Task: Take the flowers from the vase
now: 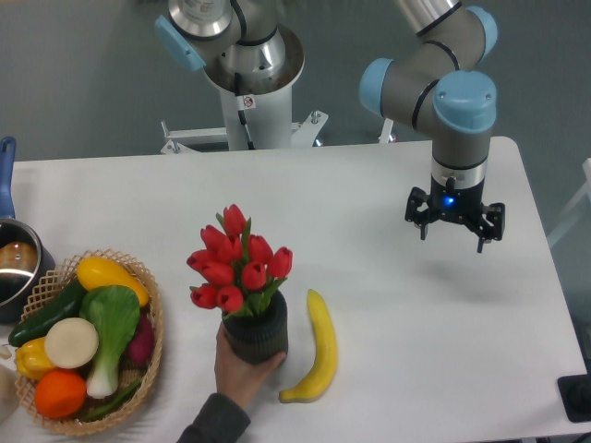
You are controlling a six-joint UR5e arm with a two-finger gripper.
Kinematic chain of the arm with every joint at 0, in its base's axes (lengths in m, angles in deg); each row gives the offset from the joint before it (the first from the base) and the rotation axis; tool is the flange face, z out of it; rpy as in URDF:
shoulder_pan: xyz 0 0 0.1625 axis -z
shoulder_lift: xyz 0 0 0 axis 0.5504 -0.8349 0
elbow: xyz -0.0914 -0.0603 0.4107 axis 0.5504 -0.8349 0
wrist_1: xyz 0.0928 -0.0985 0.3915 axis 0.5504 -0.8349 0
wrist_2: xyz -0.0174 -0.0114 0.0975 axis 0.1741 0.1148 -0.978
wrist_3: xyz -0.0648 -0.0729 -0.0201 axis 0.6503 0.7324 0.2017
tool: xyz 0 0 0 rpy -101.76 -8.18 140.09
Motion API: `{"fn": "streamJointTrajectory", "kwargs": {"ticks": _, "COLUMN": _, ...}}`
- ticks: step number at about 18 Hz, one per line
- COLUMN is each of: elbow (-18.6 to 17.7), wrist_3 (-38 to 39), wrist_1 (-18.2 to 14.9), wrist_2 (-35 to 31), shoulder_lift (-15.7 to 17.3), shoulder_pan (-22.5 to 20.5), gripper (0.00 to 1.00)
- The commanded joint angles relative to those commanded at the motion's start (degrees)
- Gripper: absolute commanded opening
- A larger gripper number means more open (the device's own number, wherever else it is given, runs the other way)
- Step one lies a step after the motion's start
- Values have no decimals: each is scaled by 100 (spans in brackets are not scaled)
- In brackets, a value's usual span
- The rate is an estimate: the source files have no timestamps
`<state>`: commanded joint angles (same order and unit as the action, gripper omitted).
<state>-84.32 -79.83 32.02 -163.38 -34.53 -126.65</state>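
Observation:
The flowers [236, 263], a bunch of red tulip buds with green leaves, stand upright in the dark ribbed vase [258, 336] at the front middle of the white table [388, 305]. A person's hand [238, 366] grips the vase from below. My gripper [453, 227] hangs over the right part of the table, well to the right of the flowers and above the surface. Its fingers point down and look spread, with nothing between them.
A yellow banana [316, 351] lies just right of the vase. A woven basket [148, 355] of vegetables sits at the front left, with a pot [13, 268] behind it at the left edge. The robot base [247, 74] stands at the back.

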Motion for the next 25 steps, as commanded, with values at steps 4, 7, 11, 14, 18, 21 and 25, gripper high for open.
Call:
{"fn": "streamJointTrajectory", "kwargs": {"ticks": 4, "elbow": 0, "wrist_3": 0, "wrist_1": 9, "wrist_2": 9, "shoulder_lift": 0, "shoulder_pan": 0, "gripper": 100}}
{"fn": "streamJointTrajectory", "kwargs": {"ticks": 7, "elbow": -96, "wrist_3": 52, "wrist_1": 44, "wrist_2": 184, "shoulder_lift": 17, "shoulder_pan": 17, "gripper": 100}}
{"fn": "streamJointTrajectory", "kwargs": {"ticks": 11, "elbow": -290, "wrist_3": 342, "wrist_1": 44, "wrist_2": 842, "shoulder_lift": 236, "shoulder_pan": 263, "gripper": 100}}
{"fn": "streamJointTrajectory", "kwargs": {"ticks": 14, "elbow": -526, "wrist_3": 492, "wrist_1": 44, "wrist_2": 1605, "shoulder_lift": 579, "shoulder_pan": 430, "gripper": 100}}
{"fn": "streamJointTrajectory", "kwargs": {"ticks": 18, "elbow": -808, "wrist_3": 860, "wrist_1": 35, "wrist_2": 2714, "shoulder_lift": 1089, "shoulder_pan": 501, "gripper": 100}}
{"fn": "streamJointTrajectory", "kwargs": {"ticks": 21, "elbow": -1089, "wrist_3": 975, "wrist_1": 44, "wrist_2": 3024, "shoulder_lift": 1563, "shoulder_pan": 527, "gripper": 100}}
{"fn": "streamJointTrajectory", "kwargs": {"ticks": 25, "elbow": -1300, "wrist_3": 870, "wrist_1": 44, "wrist_2": 3303, "shoulder_lift": 1968, "shoulder_pan": 518, "gripper": 100}}
